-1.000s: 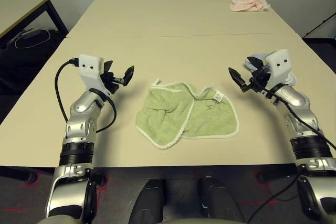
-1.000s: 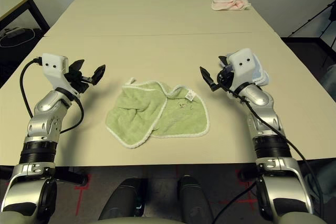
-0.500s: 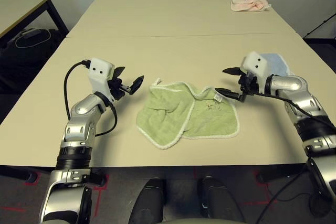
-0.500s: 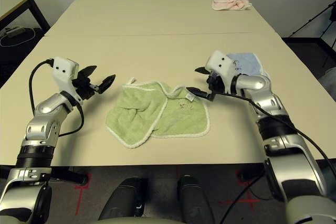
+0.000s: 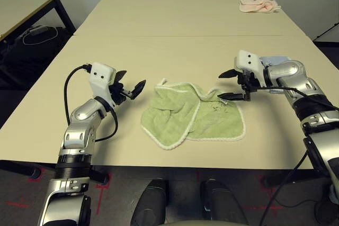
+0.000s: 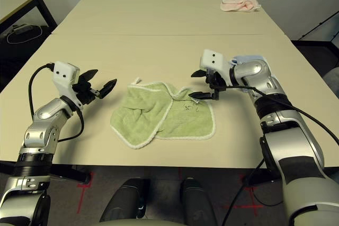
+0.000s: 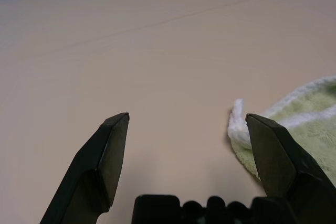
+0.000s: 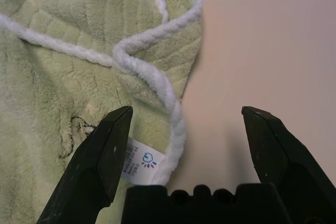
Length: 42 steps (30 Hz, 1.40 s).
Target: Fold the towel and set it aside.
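— The towel (image 5: 193,117), where is it lying?
— Crumpled in the middle of the near half of the beige table (image 5: 175,56), its left part bunched and folded over itself, white edging running all round. A small white loop (image 7: 236,124) sticks out at its far left corner, and a white label (image 8: 137,161) sits by the edging at the far right corner, beside a dark embroidered mark.
— And the right gripper (image 5: 229,84)?
— It hangs right over that far right corner, tilted downward and pointing toward the robot's left, forearm reaching in across the table from the right. Its jaws stand wide apart, one finger on each side of the edged corner in the wrist view, holding nothing. Whether a tip touches the cloth I cannot tell.
— The left gripper (image 5: 131,82)?
— Just left of the towel, pointing roughly level toward the loop, apart from the cloth. Jaws spread wide, empty.
— Anything else on the table?
— A pale blue towel (image 5: 275,62) behind the right forearm, and a pink cloth (image 5: 258,5) at the far right corner.
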{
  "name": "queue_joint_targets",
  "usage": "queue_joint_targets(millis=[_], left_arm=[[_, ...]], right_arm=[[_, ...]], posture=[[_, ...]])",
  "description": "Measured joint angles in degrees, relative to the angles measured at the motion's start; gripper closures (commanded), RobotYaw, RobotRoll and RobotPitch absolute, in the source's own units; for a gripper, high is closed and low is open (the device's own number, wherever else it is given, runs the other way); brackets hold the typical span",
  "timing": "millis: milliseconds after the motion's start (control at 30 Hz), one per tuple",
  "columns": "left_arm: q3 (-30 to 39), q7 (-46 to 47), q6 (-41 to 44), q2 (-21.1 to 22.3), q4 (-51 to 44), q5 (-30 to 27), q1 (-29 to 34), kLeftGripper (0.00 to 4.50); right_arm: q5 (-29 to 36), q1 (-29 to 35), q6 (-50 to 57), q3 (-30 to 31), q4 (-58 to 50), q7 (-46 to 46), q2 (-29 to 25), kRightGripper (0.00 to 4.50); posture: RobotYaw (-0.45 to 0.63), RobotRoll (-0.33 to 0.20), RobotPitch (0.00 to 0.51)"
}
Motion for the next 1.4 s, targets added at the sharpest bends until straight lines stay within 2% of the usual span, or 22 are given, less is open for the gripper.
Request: queue_joint_targets(millis=[67,167,500,900,1033,1233,1400], left_arm=[[-0.1,-0.3,0.1,0.0,0.0,0.0,0.0,0.00],[-0.1,-0.4,0.2,0.0,-0.1,0.0,0.0,0.00],[-0.5,-0.8,0.5,0.0,-1.9,0.0,0.5,0.00],[-1.5,-1.6,1.8,0.1,-1.9,-0.1,0.6,0.00],[-2.2,-5.1,4.5,2.7,-1.9,-0.7,0.0,0.00],[-4.2,-15.0,13.3,8.3,-2.7,-4.9,-8.8,0.00],[-7.9,-18.9,23.0,8.8,-4.3,-7.9,-16.4,0.00]], right_arm=[[-1.1,-0.4,-0.7,0.8,1.0,0.1,0.1,0.02],[-2.6,-1.5,-1.6,1.1,3.4,0.0,0.4,0.62],[-4.2,-4.2,-3.4,1.0,7.2,-0.2,2.1,4.49],[-3.2,-4.8,-2.5,0.0,7.1,3.1,2.0,4.49],[-1.6,-4.8,-1.1,-1.5,6.1,4.4,0.3,4.49],[0.8,0.8,2.4,-3.5,-1.8,5.5,-2.3,4.49],[1.9,4.3,6.1,-3.7,-7.6,5.4,-2.6,4.49]], posture=[[0.16,0.000,0.089],[0.17,0.000,0.089],[0.17,0.000,0.089],[0.17,0.000,0.084],[0.16,0.000,0.082],[0.13,0.000,0.080],[0.12,0.000,0.080]])
